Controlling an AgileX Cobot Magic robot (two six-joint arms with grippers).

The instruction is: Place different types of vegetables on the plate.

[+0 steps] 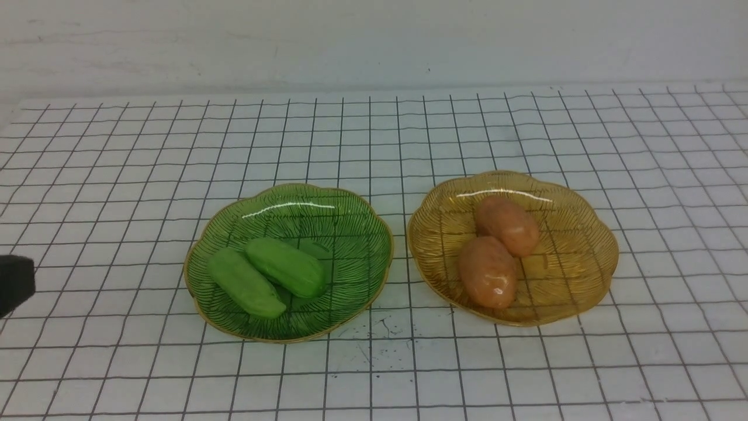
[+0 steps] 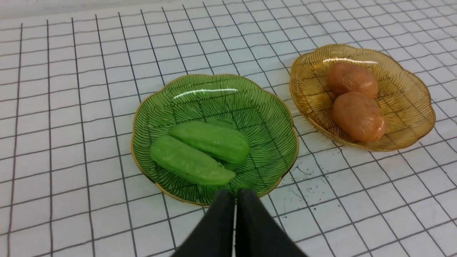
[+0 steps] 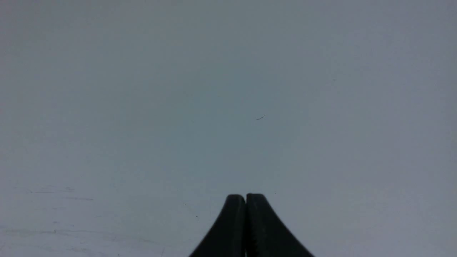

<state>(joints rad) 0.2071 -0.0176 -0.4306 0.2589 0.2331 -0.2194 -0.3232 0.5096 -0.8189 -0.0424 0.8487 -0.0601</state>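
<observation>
We are looking at a table [image 1: 374, 374] covered in white sheeting ruled with a black grid, which is running back to a plain pale wall [image 1: 374, 41]. A few dark ink specks [image 1: 380, 333] are showing on the sheeting near the front, between the dishes.

We are counting two plates, side by side and just apart: a green plate [image 1: 327, 216] on the left and an amber plate [image 1: 578, 257] on the right. Two ridged cucumbers are lying in the green one, the nearer cucumber [image 1: 244, 283] touching the farther cucumber [image 1: 286, 266] along its side. Two potatoes are resting in the amber one, the front potato [image 1: 487, 271] pressing against the back potato [image 1: 506, 225].

The left gripper [image 2: 235, 196] is holding its jaws pressed together with nothing between them. In the left wrist view its tips are showing against the green plate's near rim, by the nearer cucumber's tapered end. In the front view only a dark block [image 1: 14, 283] is poking in at the left edge, well apart from that plate.

The right gripper [image 3: 245, 198] is likewise closed and empty, facing a blank grey surface [image 3: 228, 89], and we are seeing no vegetables near it.
</observation>
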